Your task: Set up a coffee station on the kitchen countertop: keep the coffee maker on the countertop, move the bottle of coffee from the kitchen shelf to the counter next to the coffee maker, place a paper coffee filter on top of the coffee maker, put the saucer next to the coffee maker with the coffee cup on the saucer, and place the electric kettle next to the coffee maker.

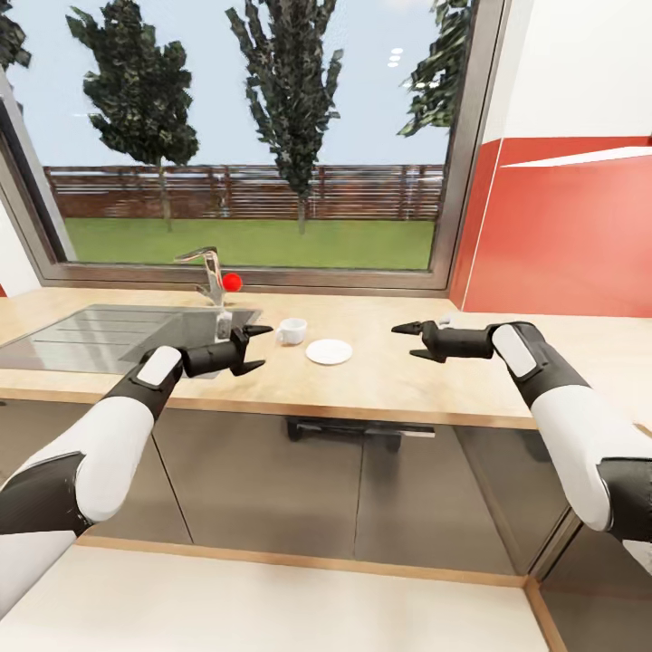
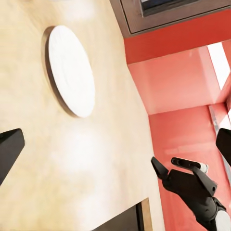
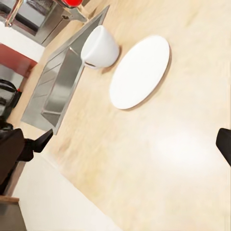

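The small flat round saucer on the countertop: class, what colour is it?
Plain white, the small flat round saucer shows best in the right wrist view.

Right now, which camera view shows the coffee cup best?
The right wrist view: the cup is large and close there, standing on the counter beside the saucer, not on it. The head view shows the cup small, with its handle visible, between the sink and the saucer.
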